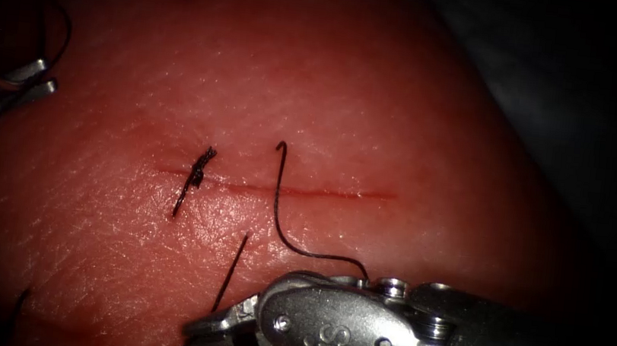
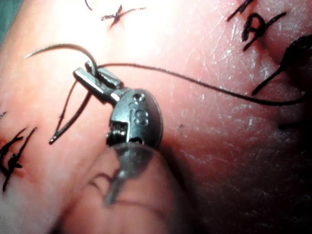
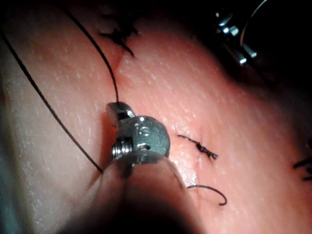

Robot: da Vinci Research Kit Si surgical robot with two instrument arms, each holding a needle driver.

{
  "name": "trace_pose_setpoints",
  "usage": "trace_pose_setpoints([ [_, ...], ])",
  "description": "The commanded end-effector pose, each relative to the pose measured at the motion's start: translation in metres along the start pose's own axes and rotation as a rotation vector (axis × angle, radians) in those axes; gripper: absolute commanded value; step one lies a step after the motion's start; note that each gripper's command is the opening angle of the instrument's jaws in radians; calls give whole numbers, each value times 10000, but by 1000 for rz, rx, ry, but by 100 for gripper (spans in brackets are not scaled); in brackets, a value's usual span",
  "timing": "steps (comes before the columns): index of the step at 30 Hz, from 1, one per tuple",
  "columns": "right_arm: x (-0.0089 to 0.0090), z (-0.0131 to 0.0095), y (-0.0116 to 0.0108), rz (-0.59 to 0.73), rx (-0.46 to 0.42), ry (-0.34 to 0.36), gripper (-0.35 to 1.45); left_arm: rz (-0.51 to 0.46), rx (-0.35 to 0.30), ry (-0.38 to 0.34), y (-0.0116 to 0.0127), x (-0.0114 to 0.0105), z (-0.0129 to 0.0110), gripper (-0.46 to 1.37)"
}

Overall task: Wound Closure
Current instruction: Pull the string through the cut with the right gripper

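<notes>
From my console I see the tissue [image 1: 376, 111] as a pink, finely creased mound, brightly lit in the middle and falling off into a dark room on every side. The cut [image 1: 322, 192] runs as a thin red horizontal line across it, with a faint red stain along its length. A knotted stitch [image 1: 197, 173] with short cut ends crosses the cut near its left end.

My left tool [image 1: 35, 79] sits at the far left edge, well left of the cut. In its wrist view the left tool [image 2: 95, 78] has its jaws closed on the needle [image 2: 63, 48], gripping it at about the middle of the curve, with the needle clear of the tissue and 1 pointed end reaching out to the upper left beyond the jaws. The thread [image 2: 204, 85] runs away from the jaws across the surface.

My right tool [image 1: 219, 328] lies low, below the cut. Its jaws are closed on a strand of thread [image 1: 230, 276] that slants across them. A second strand [image 1: 279, 200] hooks over the cut and curves down to the tool's wrist. In the right wrist view the right tool [image 3: 117, 109] pinches that thread [image 3: 105, 58].
</notes>
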Motion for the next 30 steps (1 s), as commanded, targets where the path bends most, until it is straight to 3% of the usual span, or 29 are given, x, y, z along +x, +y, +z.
trace_pose_setpoints([
  [1,5,3,-4,-4,-3,3,-35,0,-4,0,1,0,0,-35],
  [5,27,17,-24,-18,16,-4,-35,1,-5,2,3,0,0,-35],
  [18,72,66,-89,-87,54,-20,-35,1,-6,3,2,-1,-2,-35],
  [30,120,109,-134,-92,100,41,-35,2,-5,3,5,-2,0,-35],
])
